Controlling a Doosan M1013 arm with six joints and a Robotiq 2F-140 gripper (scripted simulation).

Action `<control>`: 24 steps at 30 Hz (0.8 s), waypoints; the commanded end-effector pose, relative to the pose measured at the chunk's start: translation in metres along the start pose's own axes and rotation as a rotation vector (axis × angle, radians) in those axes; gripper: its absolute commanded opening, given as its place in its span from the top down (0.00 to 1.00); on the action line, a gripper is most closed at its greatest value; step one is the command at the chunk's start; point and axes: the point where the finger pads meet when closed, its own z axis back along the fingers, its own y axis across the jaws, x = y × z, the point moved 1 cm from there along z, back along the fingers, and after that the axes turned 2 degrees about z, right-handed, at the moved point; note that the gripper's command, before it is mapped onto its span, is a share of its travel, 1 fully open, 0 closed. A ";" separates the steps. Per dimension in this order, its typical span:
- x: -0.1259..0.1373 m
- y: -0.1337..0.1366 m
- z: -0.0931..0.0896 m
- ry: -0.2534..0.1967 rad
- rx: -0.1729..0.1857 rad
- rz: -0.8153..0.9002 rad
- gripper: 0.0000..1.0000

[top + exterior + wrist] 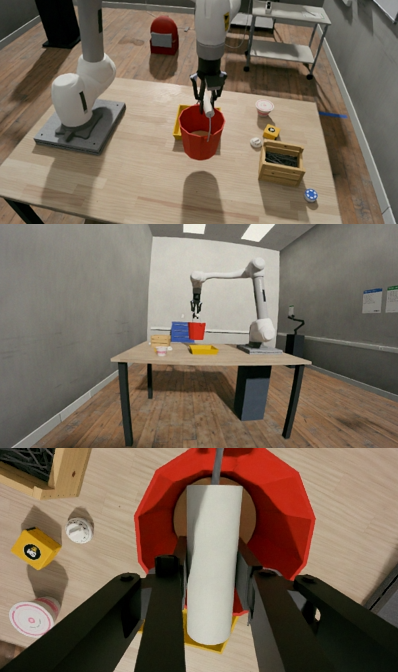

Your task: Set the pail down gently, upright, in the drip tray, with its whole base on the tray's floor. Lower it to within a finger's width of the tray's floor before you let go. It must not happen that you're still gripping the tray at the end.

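Note:
My gripper (pixel 207 100) is shut on the white grip of the red pail's (pixel 201 132) wire handle. The pail hangs upright, well above the table, as the exterior view shows (pixel 196 331). The yellow drip tray (pixel 203 349) lies on the table below it, a little toward the table's far edge in the top view. In the top view the pail hides most of the tray (pixel 178 122). In the wrist view the white grip (pixel 212 563) sits between my fingers, with the pail (pixel 225 518) beneath and a corner of the tray (pixel 207 645) showing under it.
To the right of the pail are a white cup (pixel 264 107), a small yellow cube (pixel 271 132), a white round knob (pixel 255 142), a wooden crate (pixel 281 162) of dark scrap and a blue disc (pixel 310 195). The arm's base (pixel 80 123) stands at the left.

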 end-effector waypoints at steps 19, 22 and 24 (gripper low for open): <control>0.051 -0.011 0.001 0.001 -0.002 0.000 0.90; 0.060 -0.013 0.001 0.000 -0.002 0.000 0.90; 0.066 -0.014 0.001 0.000 -0.002 0.000 0.90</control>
